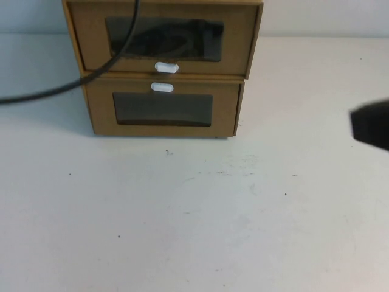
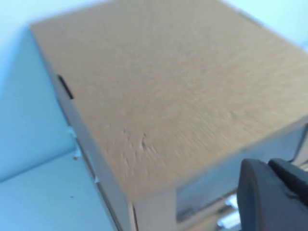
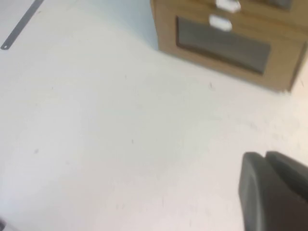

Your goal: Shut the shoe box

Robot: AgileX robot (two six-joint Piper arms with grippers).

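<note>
Table (image 1: 194, 219): bare white surface nearest the robot.
Right gripper (image 1: 371, 125): dark blur at the right edge, over the table; the fingers' gap cannot be made out.
Lower box (image 1: 163, 108): under the shoe box, tab above its window.
Shoe box (image 1: 163, 38): far centre, stacked on top, tab (image 1: 166, 67) below its window; the front juts slightly nearer.
Left gripper (image 2: 274, 197): seen only by the left wrist, just above the shoe box's top; grip cannot be told.
Cable (image 1: 73, 85): black, crossing the shoe box's front from the left.

I see a lab-style test bench: a bare white table (image 1: 194, 213), plain pale wall, loose black cable (image 1: 48, 94).
</note>
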